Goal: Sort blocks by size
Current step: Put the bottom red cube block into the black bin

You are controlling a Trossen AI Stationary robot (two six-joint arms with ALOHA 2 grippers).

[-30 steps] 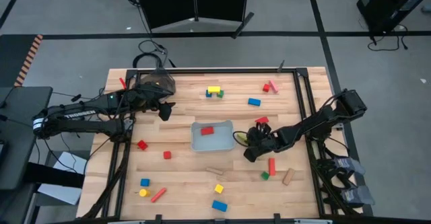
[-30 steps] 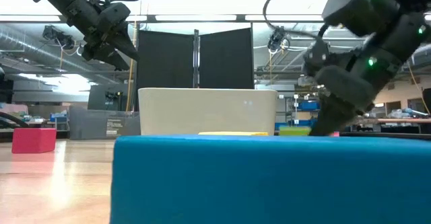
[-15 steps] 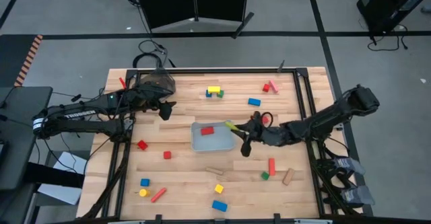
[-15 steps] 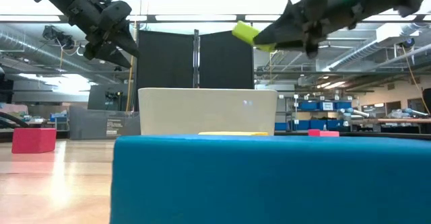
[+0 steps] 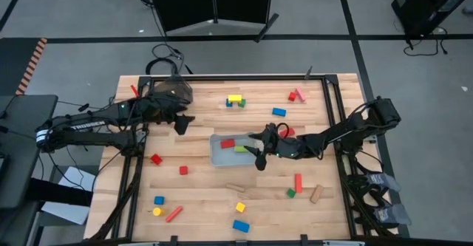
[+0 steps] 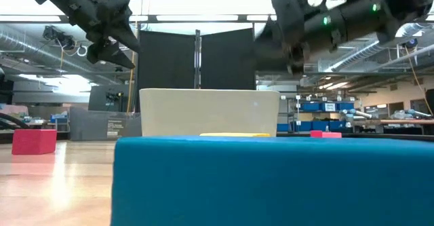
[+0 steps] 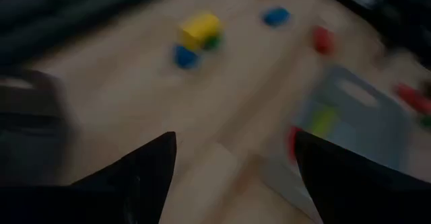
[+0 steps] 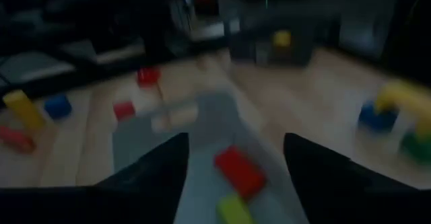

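Release step at the clear tray (image 5: 215,158), mid-table. Right gripper (image 5: 257,147) hangs over the tray's right edge, fingers apart, empty; yellow-green bar (image 5: 241,149) lies inside beside red block (image 5: 227,143). The fingers already clear the wall. Left gripper (image 5: 179,121) starts to move, fingers apart, near the table's far-left corner.
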